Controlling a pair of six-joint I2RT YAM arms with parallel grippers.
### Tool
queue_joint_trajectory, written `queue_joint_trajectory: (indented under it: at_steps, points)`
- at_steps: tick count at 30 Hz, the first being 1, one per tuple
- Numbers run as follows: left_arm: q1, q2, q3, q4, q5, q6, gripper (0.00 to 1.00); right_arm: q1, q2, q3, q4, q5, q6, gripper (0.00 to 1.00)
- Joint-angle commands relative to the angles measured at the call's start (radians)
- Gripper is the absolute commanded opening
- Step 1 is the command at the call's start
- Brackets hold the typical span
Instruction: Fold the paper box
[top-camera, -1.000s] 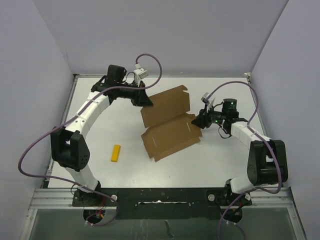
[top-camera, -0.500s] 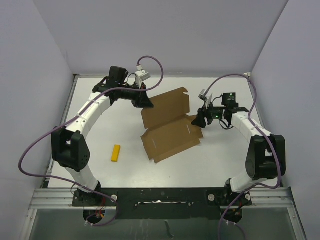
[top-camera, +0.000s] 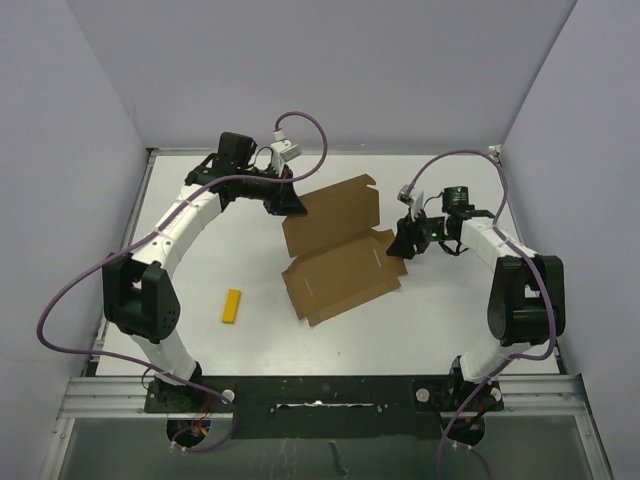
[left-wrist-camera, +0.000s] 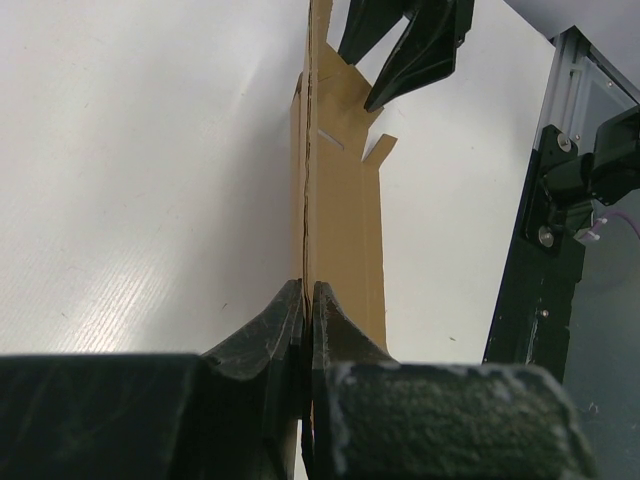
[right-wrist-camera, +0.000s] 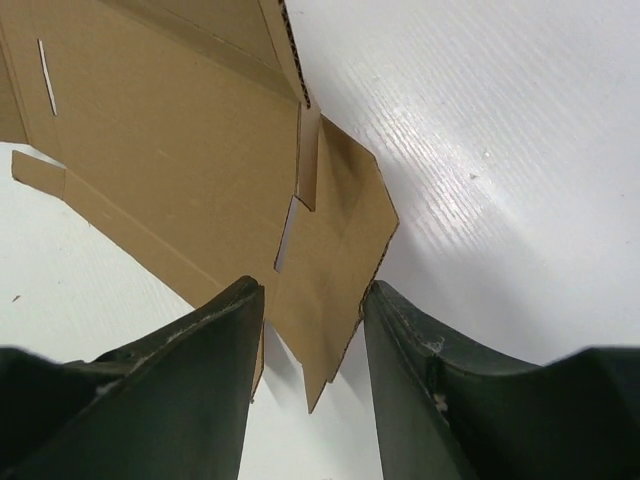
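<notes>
Your left tool (left-wrist-camera: 307, 290) clamps the far-left corner of the box (top-camera: 340, 250); your right tool (right-wrist-camera: 312, 295) stands open astride its right end.

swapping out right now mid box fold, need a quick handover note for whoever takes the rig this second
Grippers: the left gripper is shut, pinching the far left edge of the paper box. The right gripper is open, its jaws either side of the box's right corner flap, with no grip on it.
Things: the box lies mid table. The yellow bar lies apart to its left.
Done: very little. The box is an open sheet creased across the middle, with no flaps tucked.
Left: probably close the right gripper on the flap, then fold the panels over and tuck the flaps.
</notes>
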Motion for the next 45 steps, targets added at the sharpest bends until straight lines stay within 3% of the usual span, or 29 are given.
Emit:
queue_joint_trajectory:
  at_steps: [1, 7, 12, 14, 30, 45]
  points:
    - [-0.005, -0.083, 0.015, 0.030, 0.024, 0.011, 0.00, -0.005, 0.003, 0.046, 0.014, -0.052, 0.017, 0.43]
    - [-0.005, -0.083, 0.036, 0.022, 0.037, 0.006, 0.00, -0.002, 0.054, 0.079, 0.010, -0.064, 0.059, 0.29]
    - [-0.007, -0.085, 0.036, 0.022, 0.037, 0.005, 0.00, -0.005, 0.039, 0.073, 0.050, -0.064, 0.100, 0.05]
    - [-0.007, -0.086, 0.045, 0.022, 0.037, -0.001, 0.00, -0.005, 0.027, 0.060, 0.079, -0.073, 0.120, 0.00]
    - [-0.022, -0.094, 0.070, 0.002, 0.073, -0.151, 0.00, 0.005, -0.193, -0.237, 0.616, -0.023, 0.272, 0.00]
    - [-0.060, -0.121, 0.084, 0.000, 0.022, -0.168, 0.00, 0.014, -0.226, -0.422, 1.009, 0.044, 0.344, 0.00]
